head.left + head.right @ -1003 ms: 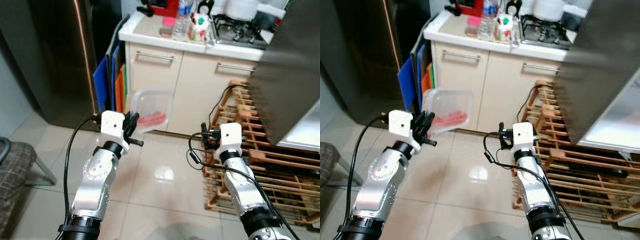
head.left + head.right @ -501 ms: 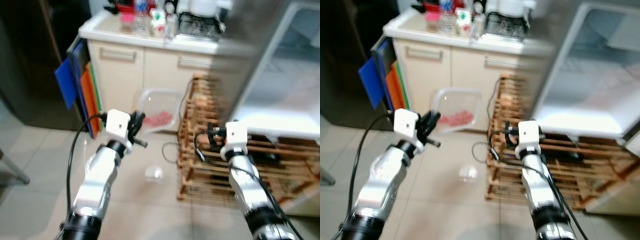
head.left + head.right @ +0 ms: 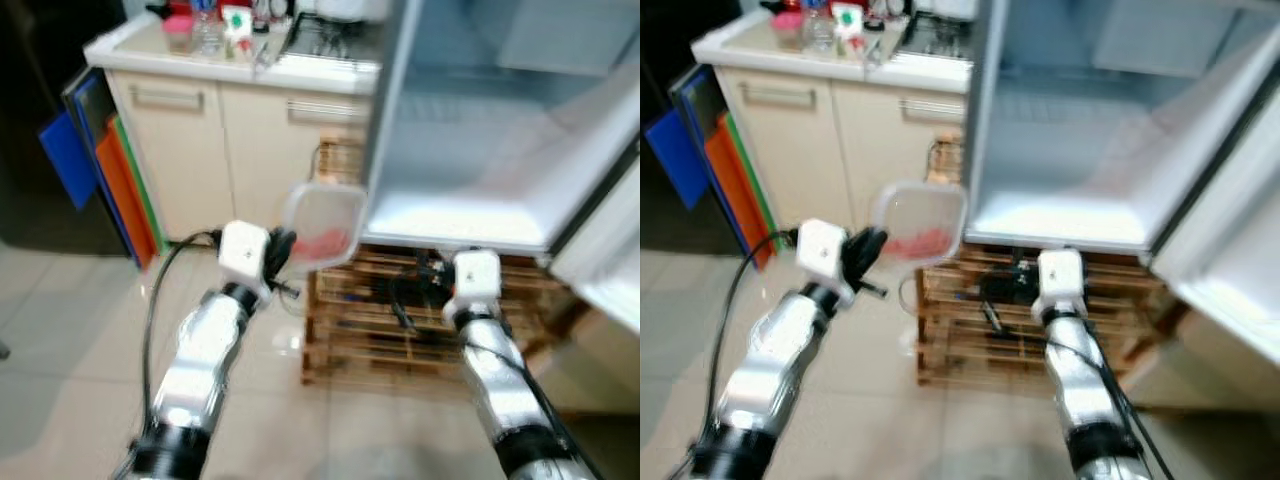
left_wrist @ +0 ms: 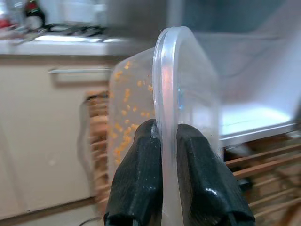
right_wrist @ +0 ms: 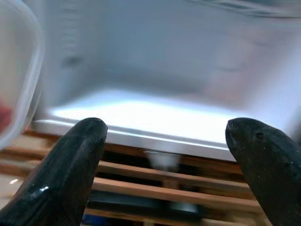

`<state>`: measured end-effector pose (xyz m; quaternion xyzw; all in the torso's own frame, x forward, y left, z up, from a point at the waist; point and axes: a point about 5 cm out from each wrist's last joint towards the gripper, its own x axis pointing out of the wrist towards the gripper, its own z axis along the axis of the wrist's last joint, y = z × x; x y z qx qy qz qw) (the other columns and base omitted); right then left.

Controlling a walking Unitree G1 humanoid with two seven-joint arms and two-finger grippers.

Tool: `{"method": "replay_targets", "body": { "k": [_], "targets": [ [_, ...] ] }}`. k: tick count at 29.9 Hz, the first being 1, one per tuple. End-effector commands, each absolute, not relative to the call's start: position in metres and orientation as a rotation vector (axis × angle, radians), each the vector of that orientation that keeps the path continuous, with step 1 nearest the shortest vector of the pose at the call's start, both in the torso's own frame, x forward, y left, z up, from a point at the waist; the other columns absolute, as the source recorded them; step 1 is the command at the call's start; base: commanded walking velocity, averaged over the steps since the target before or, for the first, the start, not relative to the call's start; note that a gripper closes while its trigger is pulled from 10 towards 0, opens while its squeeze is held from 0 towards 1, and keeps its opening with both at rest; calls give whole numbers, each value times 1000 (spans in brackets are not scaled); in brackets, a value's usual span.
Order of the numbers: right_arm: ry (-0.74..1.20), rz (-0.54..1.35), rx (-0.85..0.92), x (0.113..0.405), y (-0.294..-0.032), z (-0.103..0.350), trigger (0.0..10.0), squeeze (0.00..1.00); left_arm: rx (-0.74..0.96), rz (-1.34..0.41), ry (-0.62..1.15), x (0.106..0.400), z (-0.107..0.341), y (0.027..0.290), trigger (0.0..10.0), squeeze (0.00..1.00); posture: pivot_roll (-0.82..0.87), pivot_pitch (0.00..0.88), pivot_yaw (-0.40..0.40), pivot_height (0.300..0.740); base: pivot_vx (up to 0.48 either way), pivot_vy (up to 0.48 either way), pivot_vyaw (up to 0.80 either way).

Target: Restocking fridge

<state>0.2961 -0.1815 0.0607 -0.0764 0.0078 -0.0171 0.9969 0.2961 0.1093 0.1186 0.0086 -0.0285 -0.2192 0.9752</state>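
Left tool (image 4: 162,141) clamped on clear food container (image 3: 322,225) before open fridge (image 3: 480,150); right tool (image 5: 171,155) fingers apart.

tabletop (image 3: 300,72) far left: bottles, small containers, gas hob (image 3: 325,30) | tiled floor (image 3: 70,330): wooden pallet (image 3: 375,325), carrying open fridge (image 3: 480,170) | fridge shelf (image 3: 455,215): bare, white

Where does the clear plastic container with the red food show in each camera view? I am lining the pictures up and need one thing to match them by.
Left eye view: clear plastic container, centre, beyond the left gripper.
Right eye view: left of centre.
Left wrist view: edge-on, rim pinched between the fingers.
Right wrist view: a curved sliver at the picture's edge.
Shared landmark: the bright white fridge floor, above the wooden pallet.
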Motion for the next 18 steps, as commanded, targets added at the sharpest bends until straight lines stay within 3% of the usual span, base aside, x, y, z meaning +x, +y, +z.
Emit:
{"method": "replay_targets", "body": {
  "k": [1, 16, 18],
  "targets": [
    [-4, -22, -144, 299, -175, 65, 10000, 0, 26, -402, -83, 302, 126, 119, 10000, 0, -29, 0, -46, 740, 0, 0, 0],
    [-1, -21, -144, 297, -177, 65, 10000, 0, 42, -490, -130, 308, 140, 99, 10000, 0, -46, 0, -48, 740, 0, 0, 0],
    [-3, -20, -144, 297, -176, 65, 10000, 0, 22, -466, -115, 310, 139, 101, 10000, 0, -46, 0, -48, 740, 0, -426, 0]
  ]
}}
